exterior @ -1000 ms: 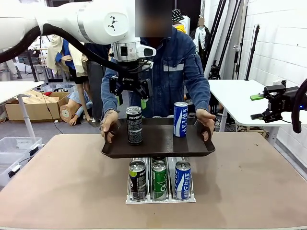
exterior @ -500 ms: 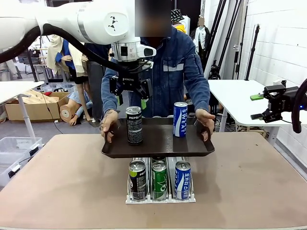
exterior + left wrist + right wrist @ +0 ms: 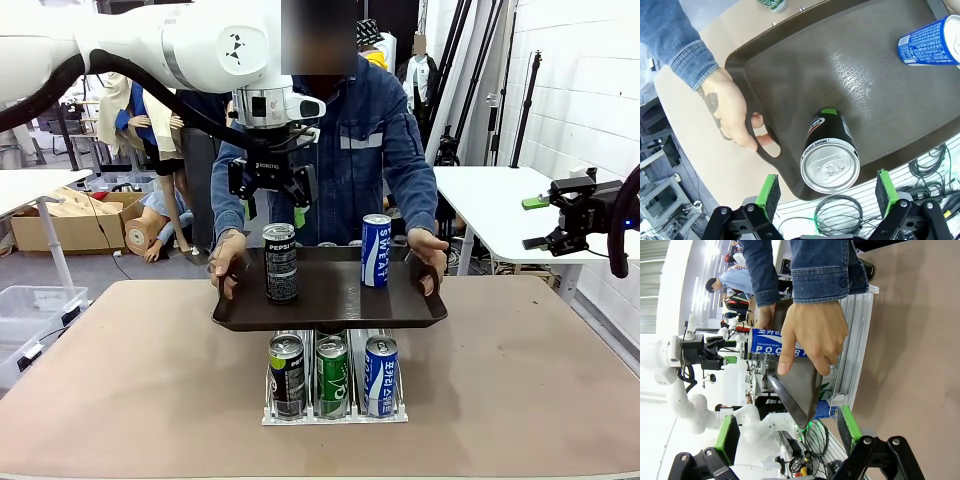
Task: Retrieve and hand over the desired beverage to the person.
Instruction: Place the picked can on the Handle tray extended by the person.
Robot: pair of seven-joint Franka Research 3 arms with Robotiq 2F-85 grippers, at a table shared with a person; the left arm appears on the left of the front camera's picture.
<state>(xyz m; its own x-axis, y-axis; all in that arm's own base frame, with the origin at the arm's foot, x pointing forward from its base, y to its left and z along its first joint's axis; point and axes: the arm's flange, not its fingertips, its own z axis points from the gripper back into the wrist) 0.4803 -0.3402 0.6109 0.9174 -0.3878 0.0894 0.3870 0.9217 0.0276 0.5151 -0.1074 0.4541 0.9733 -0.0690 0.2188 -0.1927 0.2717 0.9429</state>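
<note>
A dark brown tray [image 3: 330, 310] is held level above a tan table [image 3: 120, 380] by a person [image 3: 365, 150] in a blue denim jacket, one hand [image 3: 228, 262] at each end. Two cans are stood upright on the tray: a black Pepsi can [image 3: 280, 262] toward the robot's left and a blue Pocari Sweat can [image 3: 376, 249] toward its right, well apart. Under the tray, a clear rack [image 3: 335, 412] of three more cans is seen on the table.

The left gripper [image 3: 272, 210] is poised just above the Pepsi can, jaws spread wide and empty; in the left wrist view the can top sits between the green pads [image 3: 768, 195]. The right gripper [image 3: 535, 222] is parked off to the right, also wide open with nothing held.

Which step is in hand is not certain: the can may just have been delivered, or may be about to be picked. If delivered, a straight lift clear of the can is called for next.
</note>
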